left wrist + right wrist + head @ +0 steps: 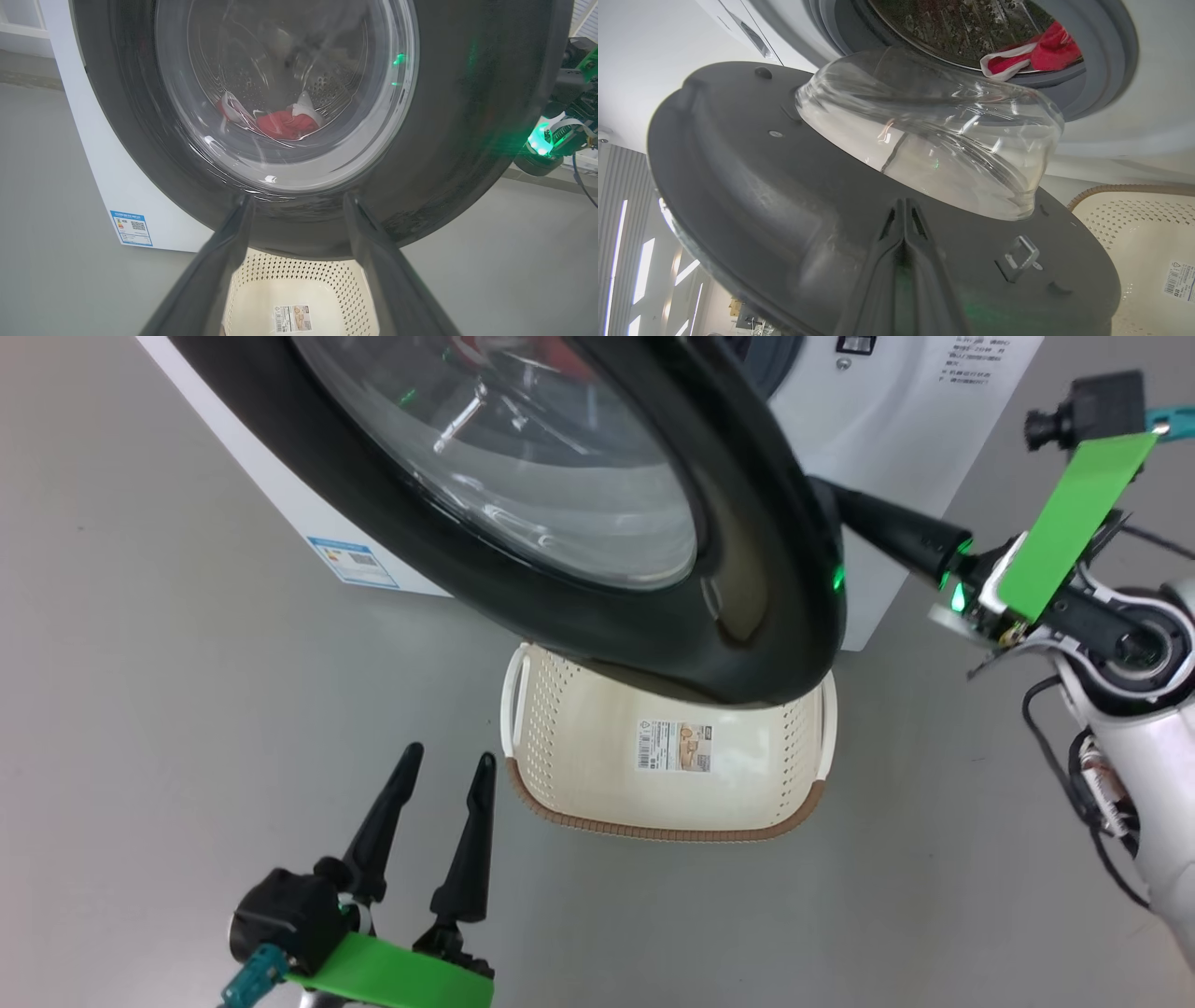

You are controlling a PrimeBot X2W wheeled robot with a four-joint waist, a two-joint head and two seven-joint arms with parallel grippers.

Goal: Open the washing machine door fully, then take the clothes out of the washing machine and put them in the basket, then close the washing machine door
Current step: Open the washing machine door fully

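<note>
- step: swinging door (560, 523) fully open; it's only part open and hangs over basket (663, 829).
- right pincer (904, 207): fingers shut tight together, nothing held. Tips look pressed on the door's inner face just beside glass bowl (934, 135), at 3 o'clock of the door in head view.
- left pincer (448, 758): spread wide, empty, at 7 o'clock in head view, apart from the door and aimed at its outer face.
- do it well: push near the free edge for leverage, follow the arc rather than a straight line, stay off the bowl and latch hook (1017, 256).
- risk: the face is smooth, so the tips may skid off the rim. The left pincer may sit in the swing path; move it clear.
- clothes (1045, 49): lying low in drum (962, 23), none out yet.
- basket: on floor (140, 709) at 6 o'clock of the door, empty but for paper label (674, 745).
- materials:
  - door rim glossy black outside, matte dark grey plastic inside
  - bowl clear, bulging, hard
  - drum perforated steel; ring (1111, 60) grey rubber
  - washer (896, 420) white, boxy
  - clothes red with white trim, soft, limp
  - basket cream plastic, oval, holed walls, brown woven-look rim, white handles
</note>
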